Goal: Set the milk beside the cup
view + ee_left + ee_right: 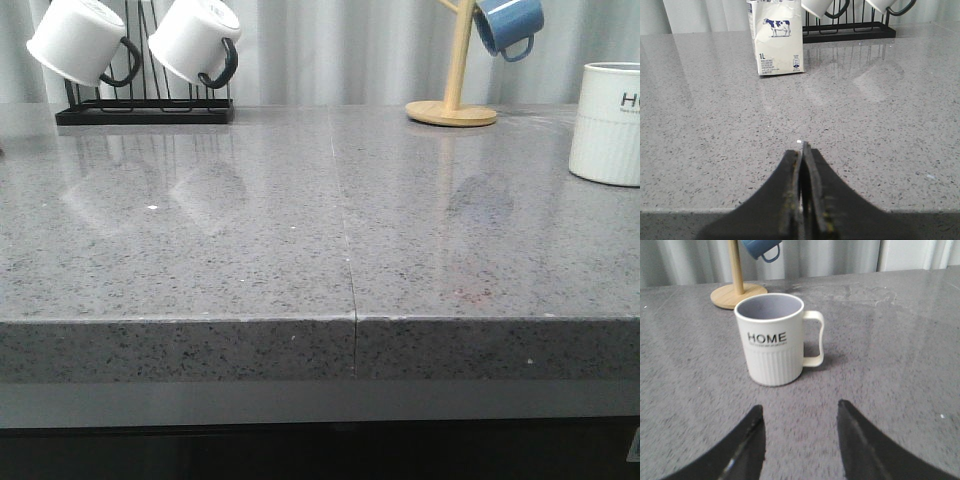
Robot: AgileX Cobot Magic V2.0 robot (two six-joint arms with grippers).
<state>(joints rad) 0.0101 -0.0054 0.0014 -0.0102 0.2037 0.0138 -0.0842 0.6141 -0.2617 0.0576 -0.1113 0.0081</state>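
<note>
The milk carton, white with a cow picture and "1L", stands upright on the grey counter in the left wrist view, its top cut off by the frame; it is out of the front view. My left gripper is shut and empty, well short of the carton. The cream "HOME" cup with ribbed lower half and squarish handle stands upright ahead of my right gripper, which is open and empty. The cup also shows at the right edge of the front view. Neither gripper shows in the front view.
A black rack holds two white mugs with black handles at the back left, just beside the carton. A wooden mug tree with a blue mug stands at the back right, behind the cup. The counter's front edge is near.
</note>
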